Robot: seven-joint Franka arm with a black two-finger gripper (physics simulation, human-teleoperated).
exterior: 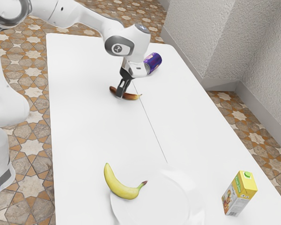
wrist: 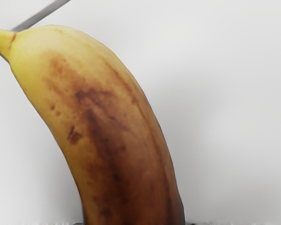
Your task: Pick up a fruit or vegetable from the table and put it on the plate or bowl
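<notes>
Arm: the glossy white jointed arm reaches in from the exterior view's upper left, bent down over the far half of the table.
Gripper: the black two-finger gripper (exterior: 123, 90) is lowered right onto the overripe banana; I cannot tell whether it is clamped on it or not.
Overripe banana: the curved yellow banana with brown mottled skin (exterior: 132, 96) lies flat on the table under the hand. In the wrist view its skin (wrist: 107, 140) is smooth, with dark streaks along its length and a paler yellow stem end.
Ripe banana: a clean bright yellow banana (exterior: 119, 183) lies near the table's front edge, its dark stem tip just over the plate's rim.
Plate: a round white glossy plate (exterior: 171, 208) sits at the front edge, almost blending with the tabletop.
Can: a purple metallic cylindrical can (exterior: 152, 62) lies on its side just beyond the gripper.
Carton: a small yellow and green juice carton (exterior: 239, 193) stands upright, well apart to the exterior view's right of the plate.
Surface: a long, smooth white table (exterior: 84, 126) with a thin grey seam (exterior: 150, 122) running along its length; the seam also shows beside the banana's stem (wrist: 40, 15).
Room: a floor of brown and cream patterned tiles (exterior: 28, 140), and rough light grey plaster walls (exterior: 234, 37) with a pale skirting board.
</notes>
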